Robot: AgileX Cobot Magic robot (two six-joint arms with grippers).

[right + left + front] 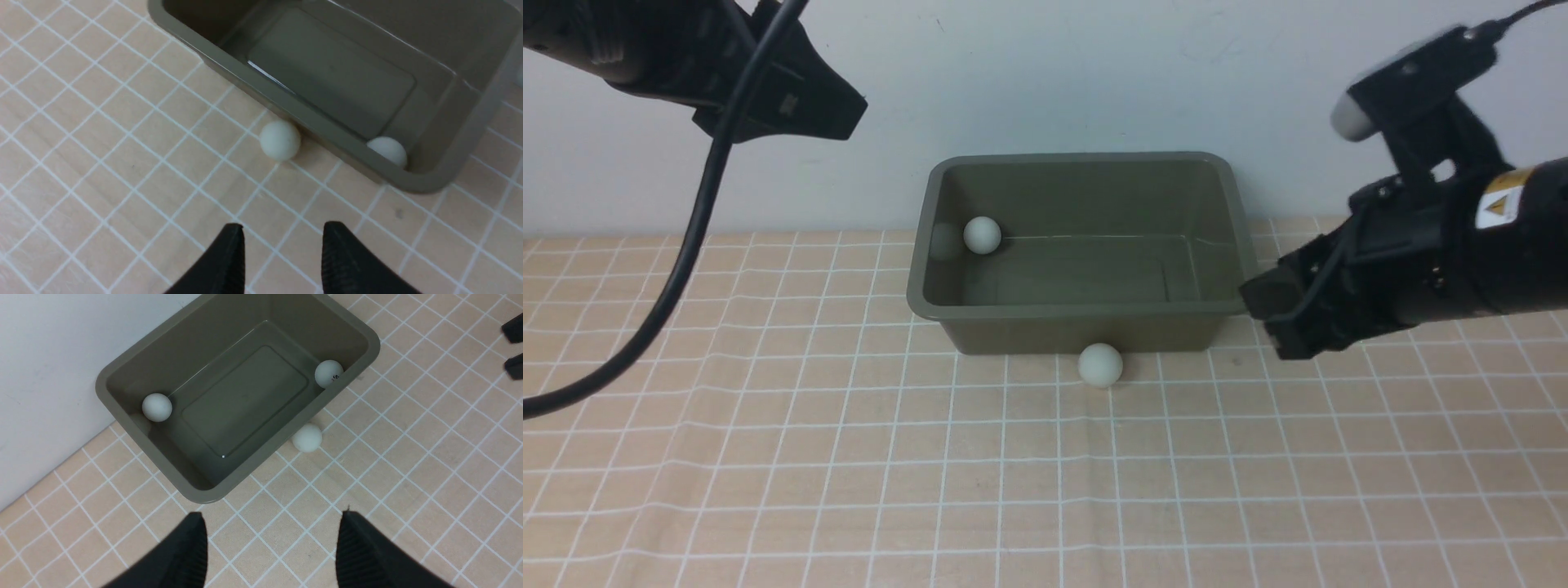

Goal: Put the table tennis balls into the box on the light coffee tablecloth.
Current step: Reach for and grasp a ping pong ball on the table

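Observation:
The olive-green box (1078, 309) stands at the back middle of the light coffee tablecloth (849, 457). One white ball (982, 234) lies inside at its far left corner. A second ball (329, 374) lies inside at the near right corner and is hidden in the front view. The third ball (1100, 364) rests on the cloth, touching the box's front wall. My left gripper (854, 110) is open and empty, high above the table's left. My right gripper (1262, 314) is open and empty, high above the table beside the box's right front corner.
A pale wall runs right behind the box. The left arm's black cable (686, 253) hangs down over the left of the cloth. The cloth is slightly creased at the front left.

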